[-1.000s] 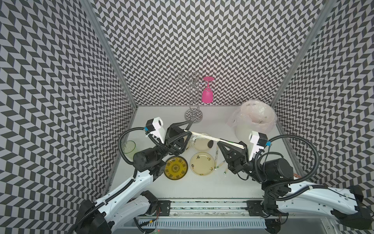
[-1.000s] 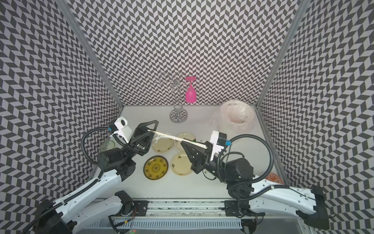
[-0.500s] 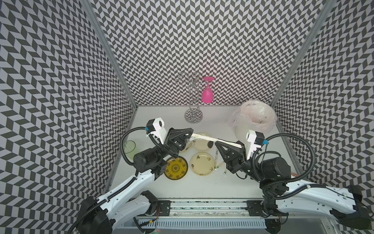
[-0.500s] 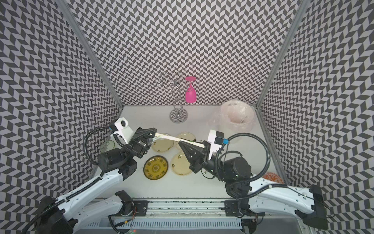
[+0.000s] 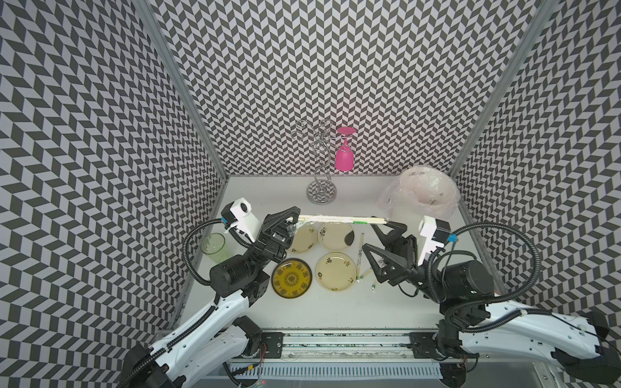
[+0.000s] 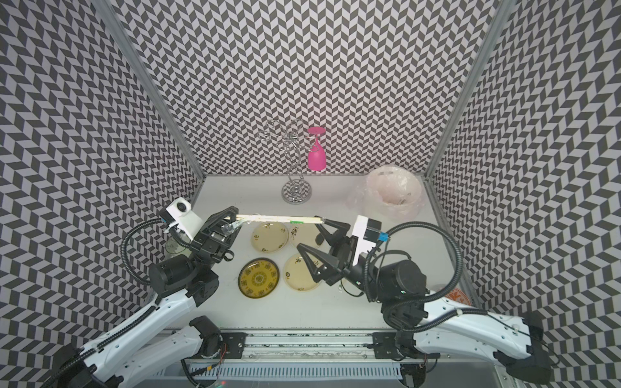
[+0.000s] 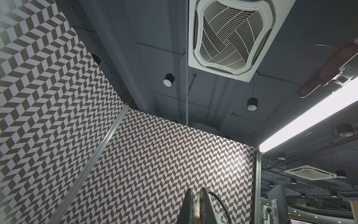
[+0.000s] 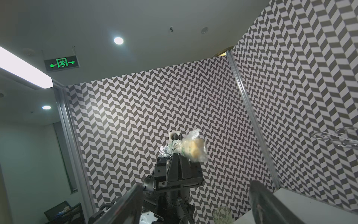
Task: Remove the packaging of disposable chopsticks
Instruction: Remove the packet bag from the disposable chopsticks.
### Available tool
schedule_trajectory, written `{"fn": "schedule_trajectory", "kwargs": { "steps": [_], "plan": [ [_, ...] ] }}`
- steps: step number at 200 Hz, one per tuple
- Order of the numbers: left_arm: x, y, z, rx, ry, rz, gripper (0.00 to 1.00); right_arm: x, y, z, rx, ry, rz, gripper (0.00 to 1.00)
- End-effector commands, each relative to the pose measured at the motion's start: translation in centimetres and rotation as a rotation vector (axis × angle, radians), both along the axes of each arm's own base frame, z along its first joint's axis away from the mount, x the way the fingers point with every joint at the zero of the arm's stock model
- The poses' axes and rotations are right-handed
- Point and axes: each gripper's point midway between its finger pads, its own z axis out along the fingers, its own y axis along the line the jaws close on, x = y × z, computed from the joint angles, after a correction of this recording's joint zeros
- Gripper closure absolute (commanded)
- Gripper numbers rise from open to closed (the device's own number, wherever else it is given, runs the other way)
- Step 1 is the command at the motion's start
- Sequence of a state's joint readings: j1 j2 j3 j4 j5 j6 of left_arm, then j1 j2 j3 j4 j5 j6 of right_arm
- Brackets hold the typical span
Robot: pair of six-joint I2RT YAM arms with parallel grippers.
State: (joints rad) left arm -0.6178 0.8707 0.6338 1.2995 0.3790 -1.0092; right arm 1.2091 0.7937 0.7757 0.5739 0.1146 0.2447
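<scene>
Your left gripper (image 5: pixel 295 219) pinches the disposable chopsticks (image 5: pixel 336 220) at 9 o'clock. Your right gripper (image 5: pixel 373 235) gapes empty, so they could sag or slip.

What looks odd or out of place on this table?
The disposable chopsticks hang level in mid-air above the plates, pinched at one end only by the left gripper, where the packaging bunches up crumpled. The right gripper is open at the far end.
</scene>
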Motion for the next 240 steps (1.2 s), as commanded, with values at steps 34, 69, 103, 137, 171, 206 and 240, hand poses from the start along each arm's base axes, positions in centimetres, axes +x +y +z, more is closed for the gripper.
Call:
{"fn": "schedule_trajectory", "kwargs": {
  "steps": [34, 69, 103, 137, 171, 206, 240],
  "plan": [
    [0.0, 0.2, -0.4, -0.005, 0.024, -0.022, 1.0, -0.7, -2.3, 2.6, 0.007, -0.11, -0.057, 0.29],
    [-0.5, 0.3, -0.7, -0.01, 0.014, -0.042, 1.0, -0.2, -2.2, 2.9, 0.008, -0.096, -0.08, 0.36],
    [-0.9, 0.4, -0.7, -0.004, 0.006, -0.052, 1.0, -0.1, -1.6, 3.0, 0.0, -0.091, -0.072, 0.53],
    [-0.9, 0.5, -1.1, -0.005, 0.014, -0.049, 1.0, -0.4, -1.4, 3.2, 0.01, -0.098, -0.048, 0.69],
    [-0.8, 0.6, -1.6, -0.004, 0.027, -0.045, 1.0, -0.4, -2.0, 3.3, 0.028, -0.095, -0.055, 0.63],
    [-0.9, 0.7, -1.5, -0.007, 0.023, -0.047, 1.0, -0.4, -1.8, 3.4, 0.02, -0.096, -0.051, 0.85],
    [-1.0, 0.7, -1.4, -0.011, 0.018, -0.053, 1.0, -0.4, -1.7, 3.2, 0.017, -0.092, -0.05, 0.96]
  ]
}}
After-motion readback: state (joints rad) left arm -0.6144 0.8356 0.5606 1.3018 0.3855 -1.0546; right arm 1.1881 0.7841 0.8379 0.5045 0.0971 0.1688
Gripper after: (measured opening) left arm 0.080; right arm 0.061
